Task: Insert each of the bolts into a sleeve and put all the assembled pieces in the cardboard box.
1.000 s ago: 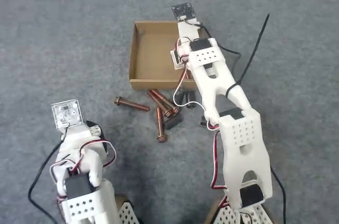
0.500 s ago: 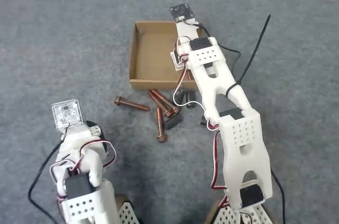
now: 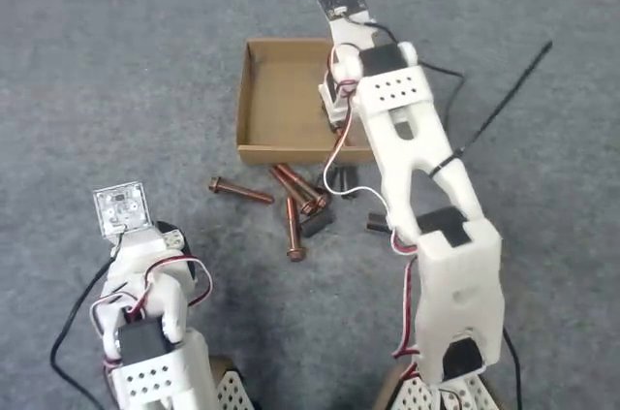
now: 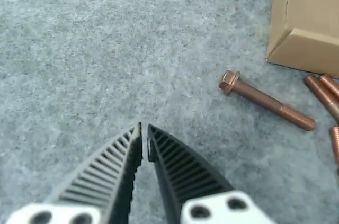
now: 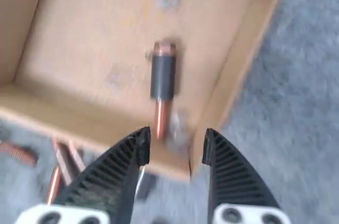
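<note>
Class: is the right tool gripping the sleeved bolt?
No, the sleeved bolt lies loose in the cardboard box, beyond the open right tool.

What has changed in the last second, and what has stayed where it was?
The right arm swung slightly farther out and to its right above the box. The right tool is now open over an assembled piece lying in the box; the earlier pictures do not show whether it let that go. The left tool, the loose bolts and the box stayed put.
</note>
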